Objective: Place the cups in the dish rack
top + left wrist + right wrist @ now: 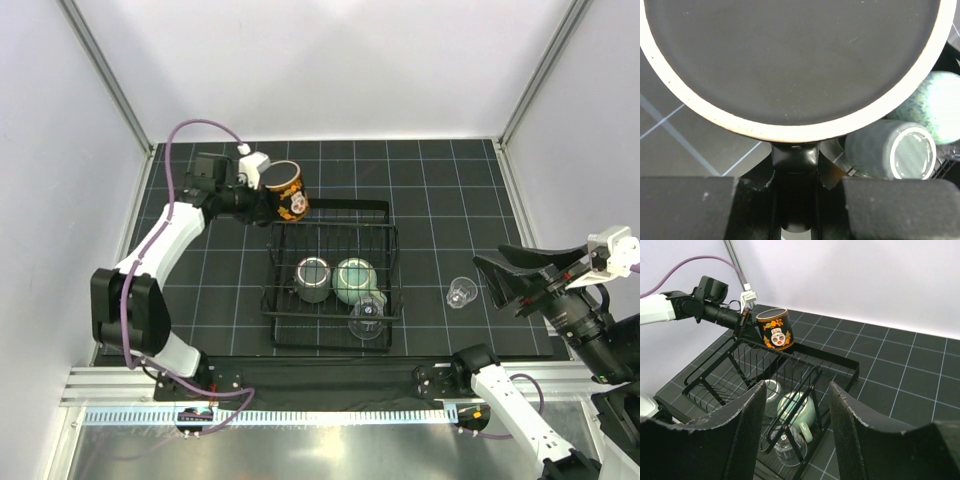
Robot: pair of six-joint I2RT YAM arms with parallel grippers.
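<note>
The black wire dish rack (385, 268) sits mid-table. In it lie the dark grey-green mug (313, 279), the speckled pale-green mug (354, 281) and a clear glass (367, 318). My left gripper (268, 200) is shut on the handle (794, 157) of the skull-print cup (287, 190) and holds it upside down over the rack's far left corner. Its dark base (790, 55) fills the left wrist view. The second clear glass (460, 292) stands on the mat right of the rack. My right gripper (796, 440) is open and empty, right of that glass.
Black gridded mat (450, 190) covers the table, with white walls around it. The rack's raised far rim (825, 352) and inner wire divider (805, 390) stand up between the mugs. A metal rail (320, 385) runs along the near edge.
</note>
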